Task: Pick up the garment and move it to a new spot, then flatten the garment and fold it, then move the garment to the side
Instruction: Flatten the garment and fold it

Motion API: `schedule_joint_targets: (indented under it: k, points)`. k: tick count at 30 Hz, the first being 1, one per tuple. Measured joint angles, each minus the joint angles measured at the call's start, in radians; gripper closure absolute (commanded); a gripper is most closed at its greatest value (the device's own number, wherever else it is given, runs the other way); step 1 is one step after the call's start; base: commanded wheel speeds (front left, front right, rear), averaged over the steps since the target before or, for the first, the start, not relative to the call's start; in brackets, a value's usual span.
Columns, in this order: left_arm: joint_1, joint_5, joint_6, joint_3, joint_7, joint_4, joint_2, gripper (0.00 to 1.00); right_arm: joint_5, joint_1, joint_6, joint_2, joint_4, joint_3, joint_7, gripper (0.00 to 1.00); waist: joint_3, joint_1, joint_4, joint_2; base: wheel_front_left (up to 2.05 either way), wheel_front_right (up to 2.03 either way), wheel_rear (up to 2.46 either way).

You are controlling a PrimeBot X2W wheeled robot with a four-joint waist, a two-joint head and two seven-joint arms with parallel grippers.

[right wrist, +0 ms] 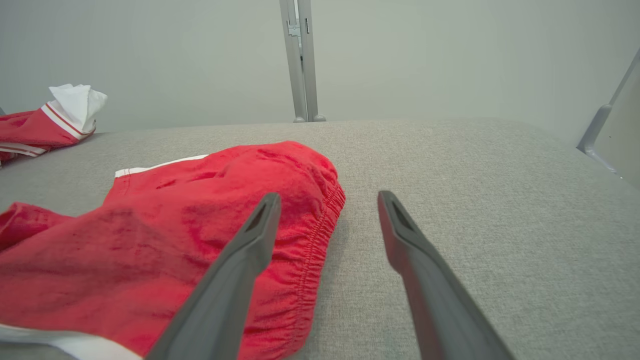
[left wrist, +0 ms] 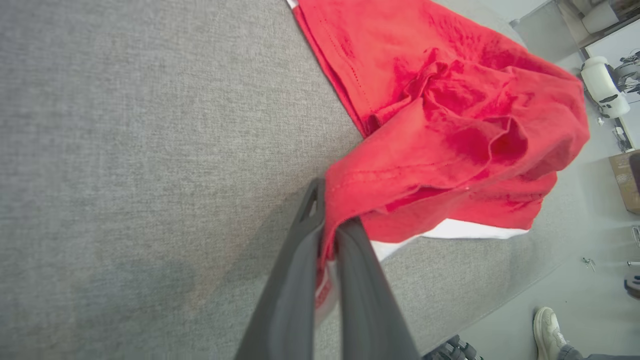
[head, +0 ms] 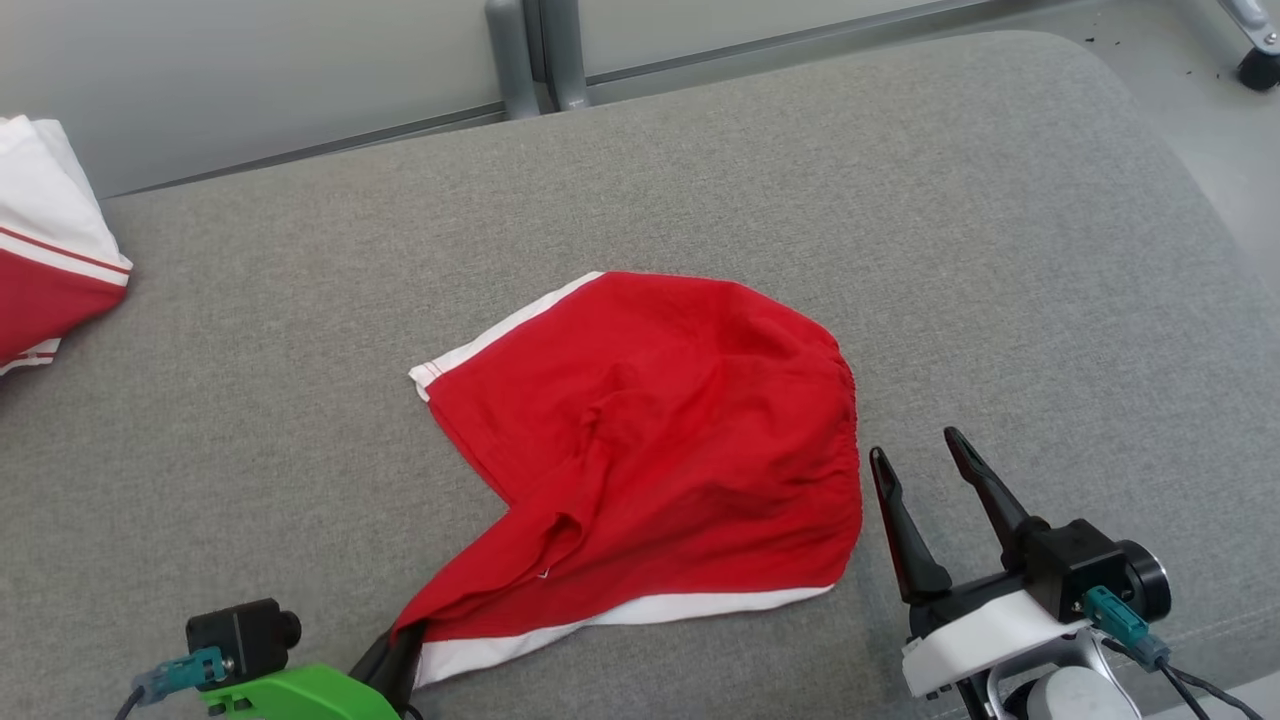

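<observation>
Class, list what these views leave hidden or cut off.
Left gripper: head view, body cut by bottom edge.
Red garment, pinched corner: left wrist view, hidden between fingers.
Second garment: head view, cut by left edge.
Person: left wrist view, all but a shoe past bottom edge.

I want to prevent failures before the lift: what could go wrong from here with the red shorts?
The left gripper pinches only a hem corner of the red shorts; the cloth may slip out when lifted. The right gripper stands open beside the waistband, holding nothing, so a one-corner lift would likely bunch the shorts.
</observation>
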Motion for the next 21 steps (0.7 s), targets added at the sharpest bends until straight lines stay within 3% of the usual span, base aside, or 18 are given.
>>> schedule_joint_targets:
  k: [9, 10, 12, 13, 21]
  points:
    - [0.025, -0.021, 0.013, 0.053, -0.088, 0.127, -0.032, 1.0, -0.008, -0.007, 0.0, -0.001, -0.001, -0.008, 0.0, 0.0, -0.002, 0.0, 0.009, 0.0, 0.0, 0.0, 0.0]
    - [0.029, -0.021, 0.014, 0.051, -0.088, 0.133, -0.036, 0.84, -0.008, -0.007, 0.0, -0.001, -0.001, -0.007, 0.0, 0.0, -0.004, 0.0, 0.009, 0.0, 0.0, 0.0, 0.0]
    - [0.033, -0.021, 0.012, 0.046, -0.095, 0.147, -0.049, 0.25, -0.008, -0.006, 0.0, -0.001, 0.0, -0.006, 0.0, 0.0, -0.007, 0.0, 0.009, 0.0, 0.0, 0.0, 0.0]
    - [0.034, -0.019, 0.014, 0.046, -0.098, 0.153, -0.053, 0.0, -0.008, -0.006, 0.0, -0.001, 0.0, -0.006, 0.0, 0.0, -0.008, 0.0, 0.009, 0.0, 0.0, 0.0, 0.0]
    - [0.041, -0.026, 0.012, 0.055, -0.106, 0.169, -0.061, 0.0, -0.012, 0.002, 0.0, -0.001, 0.0, -0.01, 0.0, 0.0, -0.017, 0.0, 0.014, 0.0, 0.0, 0.0, 0.0]
